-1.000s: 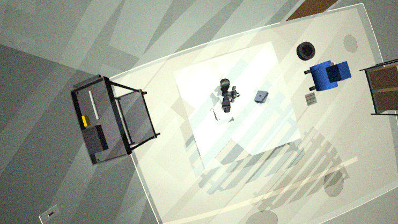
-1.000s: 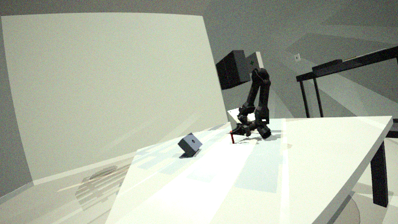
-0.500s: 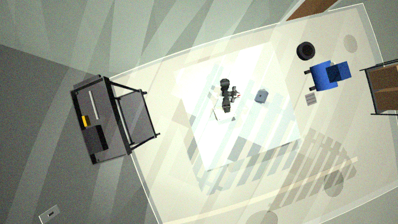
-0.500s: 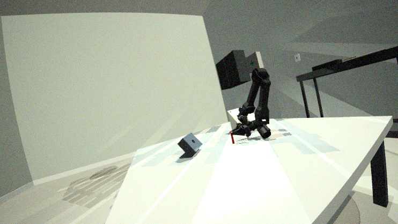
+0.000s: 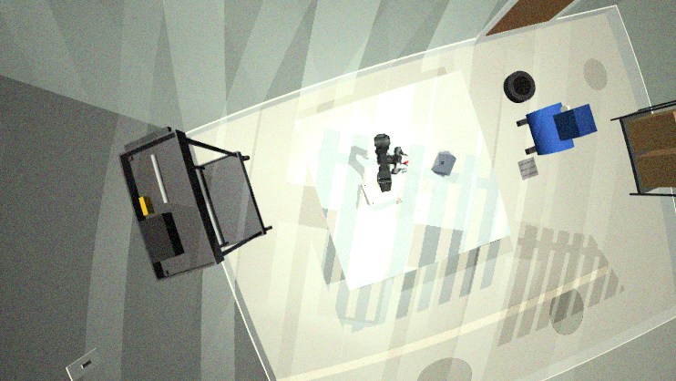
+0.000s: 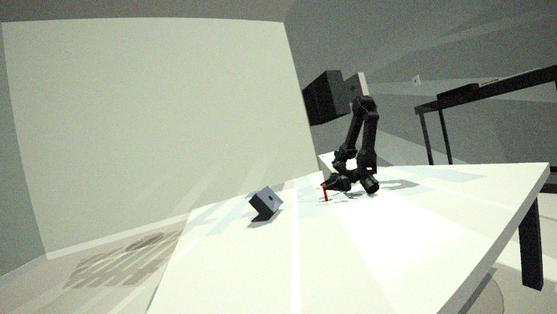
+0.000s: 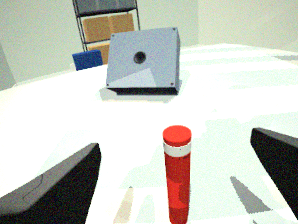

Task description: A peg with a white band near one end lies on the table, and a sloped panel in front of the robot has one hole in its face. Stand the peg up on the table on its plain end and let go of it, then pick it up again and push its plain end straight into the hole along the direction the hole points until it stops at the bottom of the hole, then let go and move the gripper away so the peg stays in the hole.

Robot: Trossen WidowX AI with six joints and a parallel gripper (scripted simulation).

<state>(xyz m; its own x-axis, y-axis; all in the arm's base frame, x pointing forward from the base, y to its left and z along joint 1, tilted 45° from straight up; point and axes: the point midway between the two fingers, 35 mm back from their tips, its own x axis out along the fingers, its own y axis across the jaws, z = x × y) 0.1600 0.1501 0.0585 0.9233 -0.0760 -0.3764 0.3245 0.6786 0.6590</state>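
One red peg (image 5: 405,162) (image 6: 326,193) (image 7: 178,175) is seen upright on the table (image 5: 378,255) (image 6: 350,249) (image 7: 60,117), a smooth cylinder ringed in white just below its flat top. It is held by nothing: the gripper (image 5: 403,160) (image 6: 324,185) (image 7: 176,143) is spread wide, with a dark, tapered finger to either side, apart from it. Blue-grey and matte, the panel (image 5: 444,163) (image 6: 269,199) (image 7: 141,59) is pierced by one round, dark hole (image 7: 140,57). Its corner dots are shown clearly only by the wrist view; its undercut, dark side is revealed by the exterior view.
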